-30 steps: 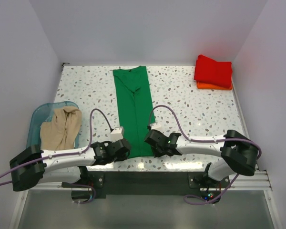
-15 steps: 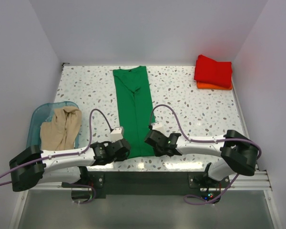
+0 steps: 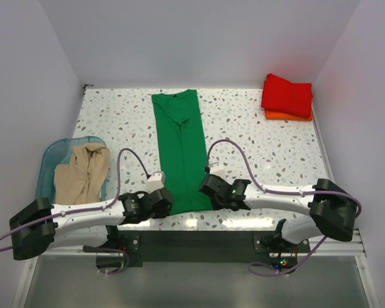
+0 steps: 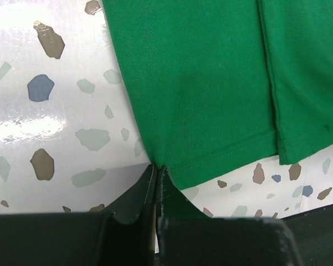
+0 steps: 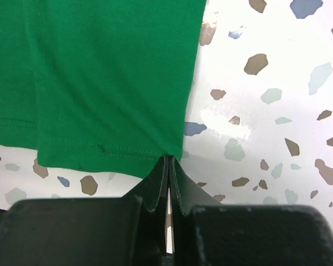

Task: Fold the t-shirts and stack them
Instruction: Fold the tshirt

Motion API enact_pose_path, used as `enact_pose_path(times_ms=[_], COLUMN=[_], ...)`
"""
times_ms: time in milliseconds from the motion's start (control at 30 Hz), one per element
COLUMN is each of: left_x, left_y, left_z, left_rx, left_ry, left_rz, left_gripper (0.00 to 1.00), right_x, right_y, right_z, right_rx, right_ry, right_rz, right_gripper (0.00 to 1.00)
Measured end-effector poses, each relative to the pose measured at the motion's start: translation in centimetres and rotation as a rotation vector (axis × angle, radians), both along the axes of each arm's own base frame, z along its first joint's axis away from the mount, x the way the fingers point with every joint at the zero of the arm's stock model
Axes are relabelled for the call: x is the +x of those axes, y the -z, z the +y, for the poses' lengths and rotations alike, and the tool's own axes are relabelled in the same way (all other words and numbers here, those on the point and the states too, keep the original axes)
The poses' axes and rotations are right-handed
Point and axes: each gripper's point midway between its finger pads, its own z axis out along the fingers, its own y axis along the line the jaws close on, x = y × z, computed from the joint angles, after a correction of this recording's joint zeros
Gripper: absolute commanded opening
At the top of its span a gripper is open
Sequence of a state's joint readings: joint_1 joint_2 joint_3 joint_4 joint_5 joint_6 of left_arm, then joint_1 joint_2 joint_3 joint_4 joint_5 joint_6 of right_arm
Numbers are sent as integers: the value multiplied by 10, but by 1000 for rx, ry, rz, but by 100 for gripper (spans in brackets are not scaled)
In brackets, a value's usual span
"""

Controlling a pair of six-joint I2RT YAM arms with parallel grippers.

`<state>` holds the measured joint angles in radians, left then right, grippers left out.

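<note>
We have the green t-shirt (image 3: 178, 147) lying as a long narrow strip down the middle of the table (image 3: 256, 141), with its collar end at 12 o'clock and its hem (image 4: 222, 158) at 6 o'clock, close to our bases. Our left gripper (image 4: 156, 169) is pinched tight on the hem's 7 o'clock corner. Our right gripper (image 5: 170, 162) is closed on the 5 o'clock corner, though its bite looks thin, right at the edge of the cloth. The step, as we judge it, is to pull the hem's corners slightly apart to straighten it on the table, then let go. To do it well we should keep both corners level, low enough for the cloth to stay on the table. We should pull straight out to the sides, keep the hem taut between us, and let go only once it lies straight. The red t-shirt (image 3: 287, 95) sits on the orange t-shirt (image 3: 289, 116) at 1 o'clock, and the beige t-shirt (image 3: 83, 172) lies in the bin (image 3: 48, 160) at 9 o'clock.
</note>
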<state>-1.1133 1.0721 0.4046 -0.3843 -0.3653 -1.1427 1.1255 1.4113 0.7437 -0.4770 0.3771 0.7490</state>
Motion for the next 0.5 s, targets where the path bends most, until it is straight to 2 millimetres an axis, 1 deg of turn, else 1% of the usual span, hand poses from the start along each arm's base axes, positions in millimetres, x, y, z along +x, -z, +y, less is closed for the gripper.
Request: enact_pose_path(times_ms=[200, 500], left_x=[-3, -6], left_y=[-1, -8], left_z=[1, 0], left_rx=[-13, -64], left_ry=[4, -7], left_rz=[5, 8], left_gripper=[0, 0], right_x=[-1, -9], right_y=[-7, 5], right_z=[-6, -18], right_rx=[14, -10], right_ry=[9, 21], right_rz=[-12, 9], right_gripper=[0, 0])
